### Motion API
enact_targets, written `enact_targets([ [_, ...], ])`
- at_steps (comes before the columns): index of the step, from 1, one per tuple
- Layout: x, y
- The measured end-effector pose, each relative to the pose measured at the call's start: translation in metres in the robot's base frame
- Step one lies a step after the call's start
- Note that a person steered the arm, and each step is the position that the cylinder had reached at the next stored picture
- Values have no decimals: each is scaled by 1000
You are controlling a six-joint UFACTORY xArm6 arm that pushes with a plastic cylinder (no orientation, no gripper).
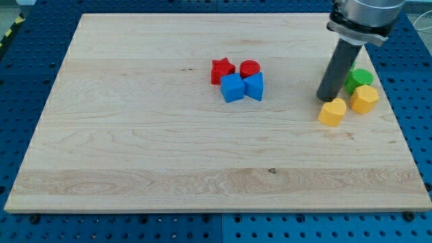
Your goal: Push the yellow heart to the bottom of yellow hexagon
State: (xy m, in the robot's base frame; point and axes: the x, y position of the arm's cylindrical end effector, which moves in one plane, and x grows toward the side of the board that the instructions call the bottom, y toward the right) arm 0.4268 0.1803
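The yellow heart [332, 112] lies on the wooden board at the view's right. The yellow hexagon [364, 99] sits just to its right and a little higher, almost touching it. My tip [326, 99] stands right at the heart's upper left edge, touching or nearly touching it. The rod rises from there toward the view's top right, and its upper part partly hides the green block.
A green block [360, 78] sits just above the hexagon, behind the rod. Near the board's middle, a red star [222, 70], a red cylinder [250, 68], a blue cube [231, 88] and another blue block [255, 86] cluster together. The board's right edge [399, 128] is close to the yellow blocks.
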Motion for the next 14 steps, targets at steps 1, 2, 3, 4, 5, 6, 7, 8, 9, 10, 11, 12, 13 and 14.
enact_targets([
  [1,-3,-15],
  [2,1,-16],
  [3,11,-16],
  [4,24,-16],
  [5,30,-12],
  [6,31,0],
  [7,31,11],
  [8,31,18],
  [9,31,5],
  [10,31,-28],
  [11,33,-32],
  [12,45,-25],
  [13,61,-19],
  [14,64,-2],
])
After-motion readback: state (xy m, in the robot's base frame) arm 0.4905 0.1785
